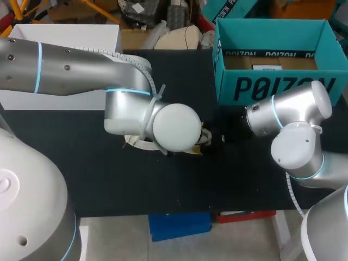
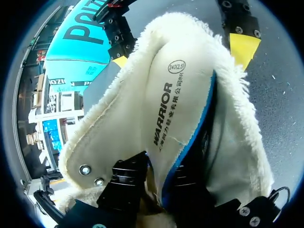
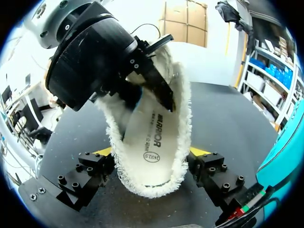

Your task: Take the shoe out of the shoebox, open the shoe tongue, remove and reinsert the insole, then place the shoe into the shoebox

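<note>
Left wrist view: insole (image 2: 175, 109) held outside shoebox (image 2: 78, 47).

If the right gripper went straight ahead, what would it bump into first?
The fluffy-lined shoe, which stands right in front of the right gripper. Just past it, probably, comes the left gripper, which holds the insole's far end, though how far off is hard to tell.

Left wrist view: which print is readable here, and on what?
"WARRIOR": lengthwise on the cream insole with a blue edge.
"240(2.5)": in an oval on that insole.
Small characters beside "WARRIOR": too small to read.
Teal cardboard shoebox: large black letters, cut off, not readable whole.
</note>
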`<control>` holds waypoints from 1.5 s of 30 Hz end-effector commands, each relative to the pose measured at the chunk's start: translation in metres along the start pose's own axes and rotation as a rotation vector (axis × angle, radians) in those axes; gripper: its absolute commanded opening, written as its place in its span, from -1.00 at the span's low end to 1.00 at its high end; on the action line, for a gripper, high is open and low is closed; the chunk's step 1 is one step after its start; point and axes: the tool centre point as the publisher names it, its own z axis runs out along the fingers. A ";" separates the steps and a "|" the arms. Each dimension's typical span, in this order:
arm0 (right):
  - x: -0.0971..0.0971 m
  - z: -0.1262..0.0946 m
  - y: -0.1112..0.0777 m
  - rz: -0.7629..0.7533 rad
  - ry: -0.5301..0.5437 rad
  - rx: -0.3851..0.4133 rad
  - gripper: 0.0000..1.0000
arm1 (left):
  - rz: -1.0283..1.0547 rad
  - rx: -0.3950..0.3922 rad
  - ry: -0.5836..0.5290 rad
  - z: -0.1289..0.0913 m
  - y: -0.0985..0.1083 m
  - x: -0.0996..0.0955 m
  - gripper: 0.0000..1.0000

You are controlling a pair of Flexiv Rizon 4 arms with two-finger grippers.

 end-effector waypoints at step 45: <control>0.002 0.000 -0.002 0.000 0.001 0.001 -1.00 | 0.049 0.386 0.286 -0.058 -0.024 0.000 -0.08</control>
